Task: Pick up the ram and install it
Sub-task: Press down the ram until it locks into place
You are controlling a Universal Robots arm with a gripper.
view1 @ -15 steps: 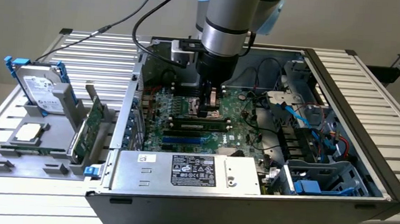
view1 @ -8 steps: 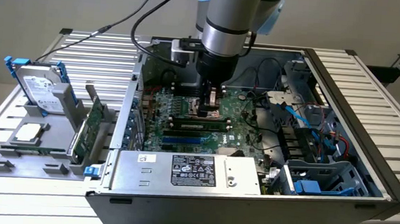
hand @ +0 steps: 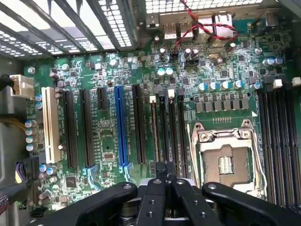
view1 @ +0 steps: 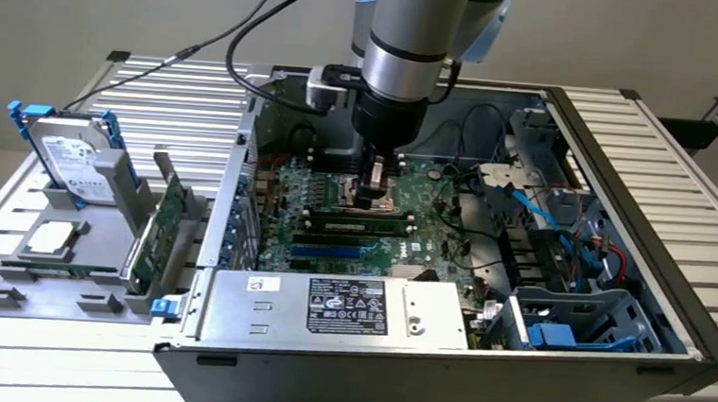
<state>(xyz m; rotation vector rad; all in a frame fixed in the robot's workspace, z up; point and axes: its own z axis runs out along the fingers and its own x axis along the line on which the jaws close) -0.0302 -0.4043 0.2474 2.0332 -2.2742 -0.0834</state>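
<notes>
The ram (view1: 357,226), a narrow green stick with dark chips, stands in one of the black memory slots on the motherboard (view1: 428,215) inside the open case. In the wrist view the ram (hand: 154,127) appears edge-on, in the slot farthest from the CPU socket (hand: 225,162). My gripper (view1: 373,194) hangs low over the board beside the socket, just above the memory slots. Its fingertips (hand: 165,165) are pressed together with nothing between them, over the near end of the slots and apart from the ram.
A fixture on the exterior view's left holds a hard drive (view1: 77,158), a processor chip (view1: 53,237) and an upright green expansion card (view1: 155,229). The power supply (view1: 339,309), a drive cage (view1: 572,325) and loose cables (view1: 524,198) crowd the case. A blue expansion slot (hand: 117,127) runs nearby.
</notes>
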